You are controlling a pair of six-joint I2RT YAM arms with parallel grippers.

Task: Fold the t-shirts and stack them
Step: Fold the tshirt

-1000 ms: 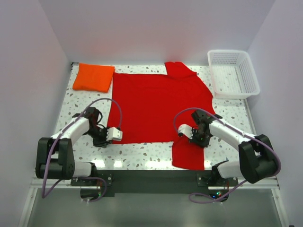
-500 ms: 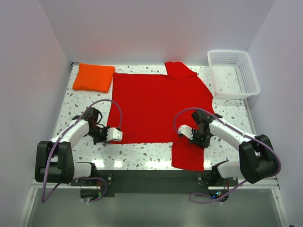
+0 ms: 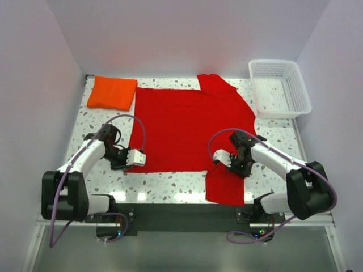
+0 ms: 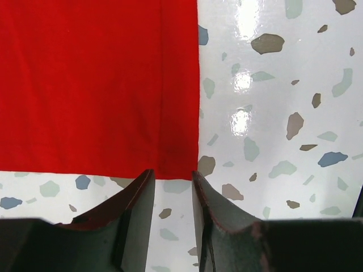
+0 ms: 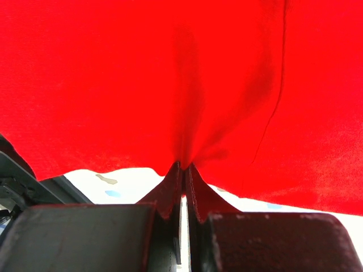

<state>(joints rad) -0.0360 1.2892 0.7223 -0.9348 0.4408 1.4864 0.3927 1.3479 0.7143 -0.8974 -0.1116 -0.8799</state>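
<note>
Cloth, limp and light: red t-shirt (image 3: 187,127) spread on the counter (image 3: 170,181) beside the folded orange shirt (image 3: 112,92). Right fingers (image 5: 165,195) pinch it (tightly); left fingers (image 4: 135,207) gape at its hem corner, the likely hold.

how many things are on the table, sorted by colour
red shirt: 1
orange shirt: 1
white basket: 1
total: 3
</note>
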